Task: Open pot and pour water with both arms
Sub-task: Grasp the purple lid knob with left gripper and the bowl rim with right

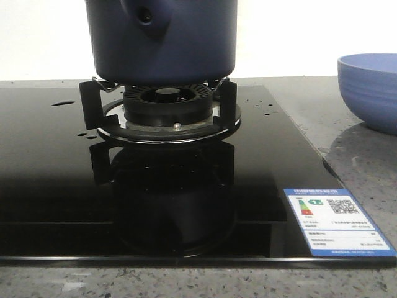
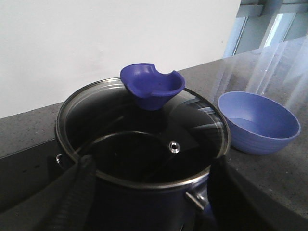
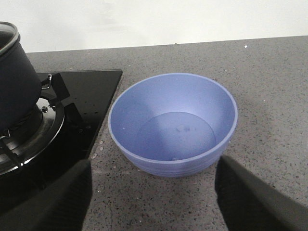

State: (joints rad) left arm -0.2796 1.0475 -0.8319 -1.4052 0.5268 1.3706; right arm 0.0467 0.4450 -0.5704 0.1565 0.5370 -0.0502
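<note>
Front view: pot (image 1: 186, 46), large, dark navy, matte, cylindrical; tapered stub with a round hole on its near side. Seated on the burner grate (image 1: 93, 102) of the black glass cooktop (image 1: 56, 186), toward the cooktop's back edge. Small drops of water (image 1: 62, 103) on the glass, to the left and right of the burner.

Left wrist view: pot closed by a glass lid (image 2: 144, 139) with steel rim, a vent hole and a blue cup-shaped knob (image 2: 153, 85). Interior dark; contents cannot be told.

Bowl (image 3: 173, 122), lighter blue, round, upright on the grey speckled counter (image 3: 269, 96), just beside the cooktop's right edge. A shallow pool of clear water on its bottom; otherwise nothing in it.

Left gripper (image 2: 149, 192): fingers spread wide, either side of the pot, holding nothing.

Right gripper (image 3: 154, 192): fingers spread wide before the bowl, holding nothing.
</note>
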